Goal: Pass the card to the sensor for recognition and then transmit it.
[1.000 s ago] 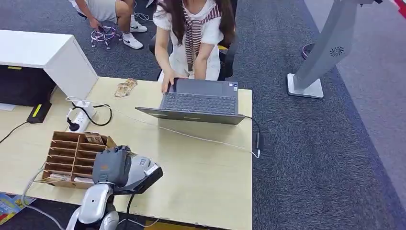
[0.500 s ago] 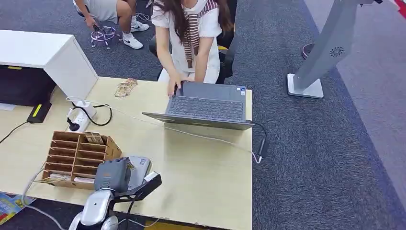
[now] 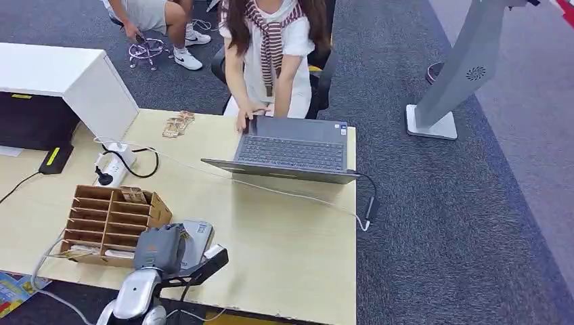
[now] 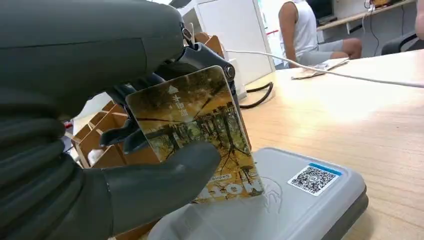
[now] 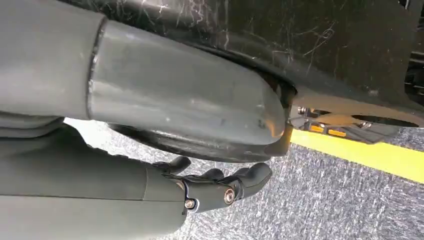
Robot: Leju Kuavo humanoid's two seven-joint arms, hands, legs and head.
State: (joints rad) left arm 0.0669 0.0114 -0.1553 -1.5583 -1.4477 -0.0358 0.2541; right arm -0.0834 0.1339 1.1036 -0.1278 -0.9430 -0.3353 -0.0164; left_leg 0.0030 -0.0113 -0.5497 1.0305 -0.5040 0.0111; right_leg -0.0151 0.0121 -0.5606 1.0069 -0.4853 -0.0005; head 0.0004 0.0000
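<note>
My left hand [image 3: 159,247] hovers near the table's front edge and pinches a card [image 4: 195,130] between thumb and fingers. The card has an autumn-tree picture and is held upright, with its lower edge just above the grey sensor [image 4: 300,205]. The sensor [image 3: 197,235] is a flat grey box with a QR sticker [image 4: 314,178], lying beside the wooden organizer. In the head view my hand covers part of it. My right hand [image 5: 220,187] hangs over grey carpet, with its fingers loosely extended and nothing in them.
A wooden organizer [image 3: 108,218] with slots stands left of the sensor. Across the table a person [image 3: 271,47] has a hand on an open laptop [image 3: 291,149]. A white cable [image 3: 284,193] crosses the table. A power strip [image 3: 112,169] and a white cabinet [image 3: 68,81] are at the left.
My left hand with the card has dropped lower and nearer the table's front edge, uncovering more of the sensor. The person shifted the laptop to the right.
</note>
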